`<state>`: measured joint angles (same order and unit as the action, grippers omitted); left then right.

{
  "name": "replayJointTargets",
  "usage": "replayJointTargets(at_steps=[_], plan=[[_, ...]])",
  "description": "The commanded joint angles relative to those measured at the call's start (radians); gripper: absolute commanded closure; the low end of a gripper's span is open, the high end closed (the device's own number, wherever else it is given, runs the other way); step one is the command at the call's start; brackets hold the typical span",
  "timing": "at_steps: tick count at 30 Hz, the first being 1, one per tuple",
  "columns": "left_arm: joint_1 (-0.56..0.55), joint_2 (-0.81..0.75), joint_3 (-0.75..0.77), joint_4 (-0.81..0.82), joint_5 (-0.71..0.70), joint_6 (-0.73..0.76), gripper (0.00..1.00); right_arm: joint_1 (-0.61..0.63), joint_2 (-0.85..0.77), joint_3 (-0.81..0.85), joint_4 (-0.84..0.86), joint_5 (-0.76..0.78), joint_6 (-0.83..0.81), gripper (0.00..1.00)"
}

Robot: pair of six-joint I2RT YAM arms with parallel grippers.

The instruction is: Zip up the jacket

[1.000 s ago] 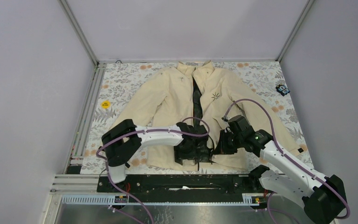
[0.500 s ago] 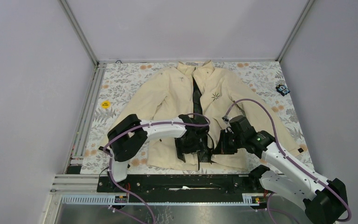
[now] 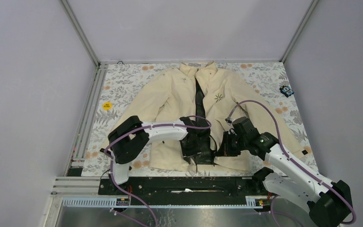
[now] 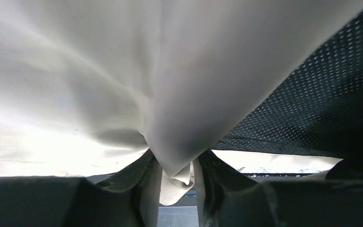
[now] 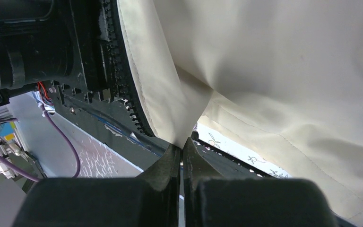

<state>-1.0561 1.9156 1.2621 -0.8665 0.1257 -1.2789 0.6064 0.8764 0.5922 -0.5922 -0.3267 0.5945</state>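
**Two grippers low on an open front**

The large cream-beige long-sleeved jacket (image 3: 170,94) lay flat on the floral-patterned table cover (image 3: 123,80), collar away from the arm bases and sleeves spread. Its front stood open down the middle, showing dark lining.

The left gripper (image 3: 196,149) sat low on the middle of the garment. In its wrist view the fingers (image 4: 142,184) were drawn in to a narrow gap with a fold of cream cloth between them, and black mesh lining (image 4: 321,94) showed to one side.

The right gripper (image 3: 227,144) was just beside it, near the hem. Its fingertips (image 5: 170,158) were almost touching, nipping the bottom corner of a cream panel — the dark zipper teeth (image 5: 123,85) ran along that panel's edge.

A small round yellow sticker (image 3: 106,105) lay on the cover beside one sleeve. A small dark-blue object (image 3: 287,90) sat near the opposite edge.
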Motion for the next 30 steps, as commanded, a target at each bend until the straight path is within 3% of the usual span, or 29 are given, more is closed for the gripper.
replayJointTargets(at_steps=[1, 9, 13, 17, 19, 25, 30], plan=[[-0.003, -0.067, -0.018, -0.004, -0.077, -0.021, 0.74, -0.004, 0.007, 0.005, 0.02, -0.012, 0.017, 1.0], [0.004, -0.23, -0.096, 0.098, -0.085, 0.05, 0.77, -0.004, -0.021, -0.029, 0.117, -0.089, -0.005, 1.0], [0.005, -0.376, -0.228, 0.3, -0.062, 0.143, 0.84, -0.004, 0.011, -0.078, 0.274, -0.281, -0.036, 1.0], [0.005, -0.616, -0.405, 0.535, -0.112, 0.298, 0.89, -0.004, 0.034, -0.143, 0.501, -0.419, -0.073, 1.0], [0.005, -0.724, -0.487, 0.632, -0.146, 0.372, 1.0, -0.004, 0.055, -0.16, 0.598, -0.457, -0.081, 1.0], [0.006, -0.958, -0.681, 0.891, -0.203, 0.512, 1.0, -0.004, 0.182, -0.214, 0.923, -0.71, -0.063, 1.0], [0.005, -0.979, -0.7, 0.986, -0.179, 0.644, 1.0, -0.004, 0.214, -0.226, 1.002, -0.732, -0.072, 1.0]])
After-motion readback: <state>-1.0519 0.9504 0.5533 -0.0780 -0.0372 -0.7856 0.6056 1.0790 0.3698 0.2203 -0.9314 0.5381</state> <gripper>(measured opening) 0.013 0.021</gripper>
